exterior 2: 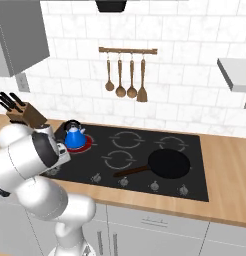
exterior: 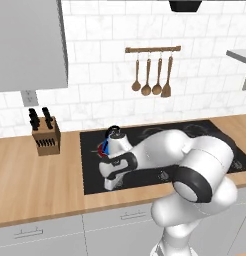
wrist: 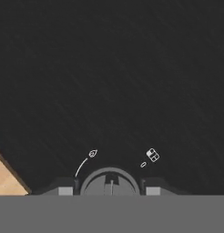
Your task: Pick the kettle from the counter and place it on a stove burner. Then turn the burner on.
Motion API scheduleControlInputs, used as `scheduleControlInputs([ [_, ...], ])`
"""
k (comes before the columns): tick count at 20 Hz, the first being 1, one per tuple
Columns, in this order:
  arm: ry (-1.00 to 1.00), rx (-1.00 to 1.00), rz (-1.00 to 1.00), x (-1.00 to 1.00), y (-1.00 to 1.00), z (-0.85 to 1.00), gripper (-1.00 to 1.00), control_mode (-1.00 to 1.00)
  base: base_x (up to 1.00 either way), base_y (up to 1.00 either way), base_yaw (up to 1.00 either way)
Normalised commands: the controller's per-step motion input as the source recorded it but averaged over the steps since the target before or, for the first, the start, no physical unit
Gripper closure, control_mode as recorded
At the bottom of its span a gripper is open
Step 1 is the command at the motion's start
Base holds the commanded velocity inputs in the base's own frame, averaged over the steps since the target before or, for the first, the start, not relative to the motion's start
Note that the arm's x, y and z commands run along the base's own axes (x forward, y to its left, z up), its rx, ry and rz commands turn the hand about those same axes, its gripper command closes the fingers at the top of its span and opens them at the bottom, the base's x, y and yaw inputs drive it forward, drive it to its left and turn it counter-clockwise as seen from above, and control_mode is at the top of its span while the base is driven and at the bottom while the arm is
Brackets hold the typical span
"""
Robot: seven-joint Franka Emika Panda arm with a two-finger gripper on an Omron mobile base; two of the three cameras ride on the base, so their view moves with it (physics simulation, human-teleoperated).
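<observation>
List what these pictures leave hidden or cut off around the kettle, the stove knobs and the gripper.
- Left base view: the arm covers most of the kettle; its handle and a blue sliver show.
- Left base view: the arm hides the pan.
- Right base view: the arm hides none of the front knobs of the cooktop.
- Hand view: the gripper straddles a knob, cut off below; contact unclear.

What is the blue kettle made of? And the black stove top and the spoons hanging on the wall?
The kettle looks like glossy blue painted metal, with a black handle that may be plastic. The stove top looks like smooth black glass: flat and dark, with thin grey rings drawn on it. The hanging spoons look like wood, plain brown like their rail. It is a rendered scene, so these are guesses.
</observation>
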Motion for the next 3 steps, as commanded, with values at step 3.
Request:
scheduleControlInputs([
  [3, 0.0, 0.0, 0.28, 0.0, 0.0, -0.13, 1.0, -1.0, 0.0, 0.0, 0.0],
])
